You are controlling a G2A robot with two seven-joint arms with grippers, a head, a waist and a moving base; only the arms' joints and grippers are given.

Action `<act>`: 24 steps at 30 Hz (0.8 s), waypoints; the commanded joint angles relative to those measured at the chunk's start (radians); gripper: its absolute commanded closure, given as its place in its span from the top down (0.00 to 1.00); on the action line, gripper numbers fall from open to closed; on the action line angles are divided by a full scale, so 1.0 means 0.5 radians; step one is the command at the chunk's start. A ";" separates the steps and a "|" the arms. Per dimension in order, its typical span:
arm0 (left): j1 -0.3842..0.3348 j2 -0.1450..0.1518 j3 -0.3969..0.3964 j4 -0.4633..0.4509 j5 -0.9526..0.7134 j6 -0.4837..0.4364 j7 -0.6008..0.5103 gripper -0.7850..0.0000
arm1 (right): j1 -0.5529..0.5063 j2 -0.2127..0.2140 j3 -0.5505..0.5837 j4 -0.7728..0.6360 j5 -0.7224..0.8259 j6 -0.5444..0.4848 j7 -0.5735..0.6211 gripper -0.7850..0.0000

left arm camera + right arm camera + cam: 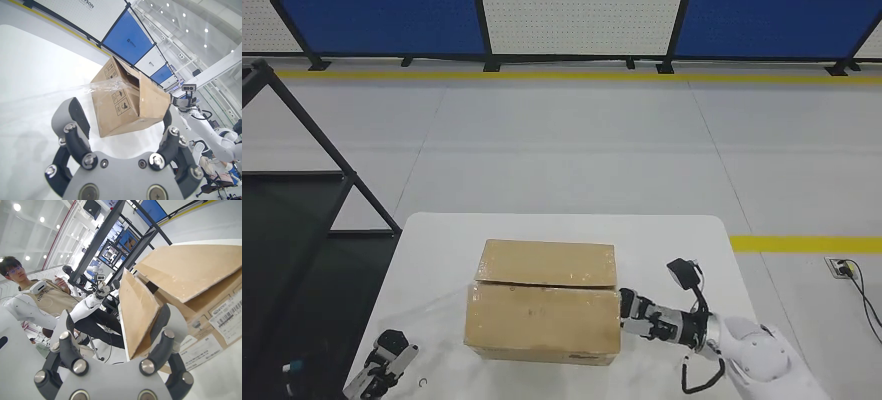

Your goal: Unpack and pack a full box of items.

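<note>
Right gripper (625,307), fingers apart around a lifted flap (138,313), sits at the 3 o'clock end of the brown cardboard box (542,300) lying mid-table. Left gripper (385,362), fingers apart and empty, rests at 7 o'clock. Unpacking looks barely begun: clear tape (105,84) peeled loose, flaps ajar, nothing out.

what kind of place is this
Probably a robotics test hall or lab: blue and white partition panels fence the bay, a yellow line marks the pale floor, and a cardboard box sits on a white table.
</note>
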 commanded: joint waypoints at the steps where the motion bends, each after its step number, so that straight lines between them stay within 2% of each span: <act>1: 0.000 0.000 0.000 0.000 0.000 0.000 0.000 1.00 | -0.028 0.008 0.003 -0.057 0.039 -0.036 0.051 1.00; 5: 0.000 0.000 0.000 0.000 0.000 0.000 0.000 1.00 | -0.095 0.029 0.004 -0.199 0.102 -0.099 0.171 1.00; 14: 0.000 0.000 0.000 0.000 0.000 0.000 0.000 1.00 | -0.312 0.143 -0.084 -0.611 -0.065 -0.125 0.146 1.00; 18: 0.000 0.000 0.000 0.000 0.000 0.000 0.000 1.00 | -0.371 0.195 -0.123 -0.643 -0.136 -0.151 0.120 1.00; 24: 0.000 0.000 0.000 0.000 0.000 0.000 0.000 1.00 | -0.379 0.238 -0.209 -0.534 -0.219 -0.111 0.159 1.00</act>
